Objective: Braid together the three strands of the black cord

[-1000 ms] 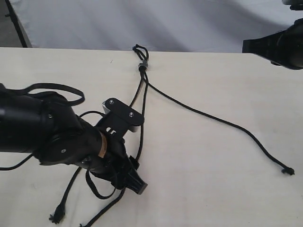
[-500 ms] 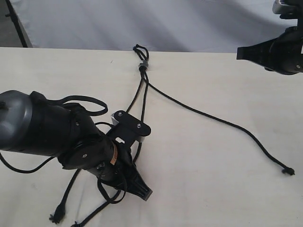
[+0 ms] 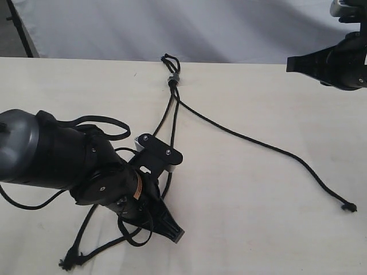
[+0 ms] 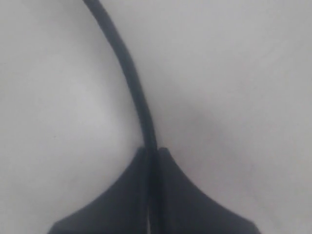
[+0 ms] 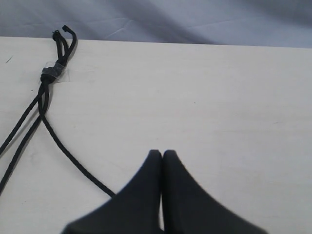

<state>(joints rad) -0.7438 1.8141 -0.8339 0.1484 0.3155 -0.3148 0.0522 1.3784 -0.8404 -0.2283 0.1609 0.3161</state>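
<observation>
Pale wooden counter (image 3: 258,229) spreads under both my arms, with a grey cloth backdrop (image 3: 200,28) behind it. On it lies the black cord (image 3: 171,81), its three strands (image 3: 174,114) fanning out from where they are tied together near the far edge.

My left gripper (image 4: 152,152) is clamped on one strand (image 4: 136,92), which runs straight out from between the jaws. Two of the strands lead from the tie down toward this gripper, and frayed ends (image 3: 69,263) trail behind it, beside my forearm. My right gripper (image 5: 162,155) is pressed together on nothing. It hovers well apart from the third strand (image 3: 258,143), which passes below it and to one side.

I judge the rope light, limp and slightly grippy. It will sag and follow a pull, but it cannot be pushed. The best hold looks to be mid-length, pinched crosswise and short of the knotted tips, so each strand can be lifted over its neighbour.
</observation>
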